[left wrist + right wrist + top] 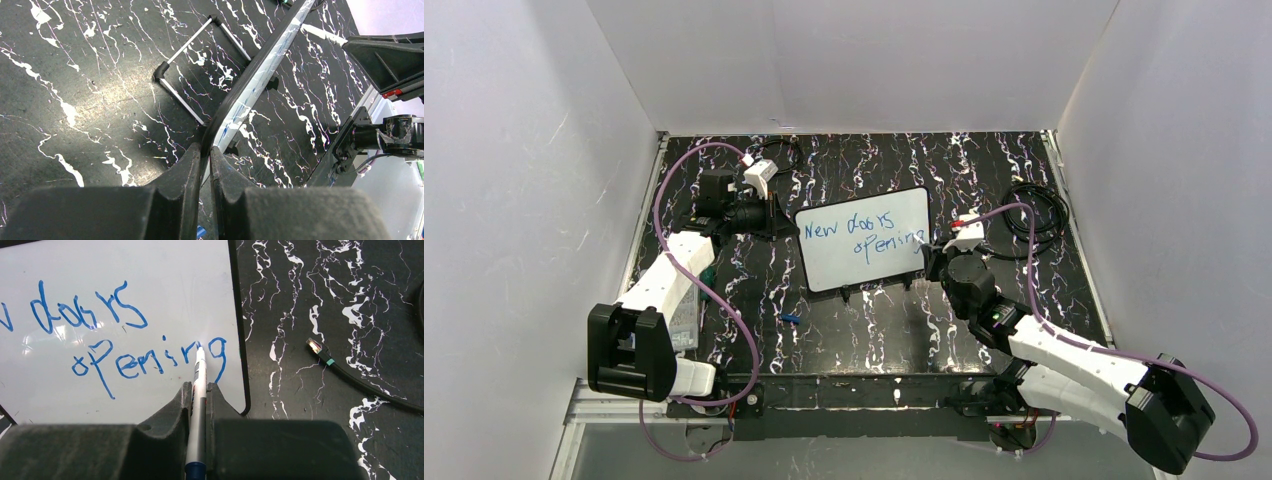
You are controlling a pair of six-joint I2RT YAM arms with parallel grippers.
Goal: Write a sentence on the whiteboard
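The whiteboard [869, 268] stands tilted at mid-table, with small black clips along its near edge. The sentence [864, 234] is in blue, two lines reading "New doors opening". My left gripper [782, 222] is shut on the board's left edge. In the left wrist view the dark frame of the whiteboard [260, 75] runs up from between the shut jaws of the left gripper [206, 148]. My right gripper [199, 386] is shut on a white marker [199, 371]. Its tip rests on the whiteboard [150, 285], between the "n" and "g" of the sentence [125, 342].
A coiled black cable [1036, 214] lies at the right; its plug [319, 351] lies on the marbled black table [310, 430]. A small blue cap [790, 319] lies in front of the board. A wire stand [200, 55] props the board behind. White walls enclose the table.
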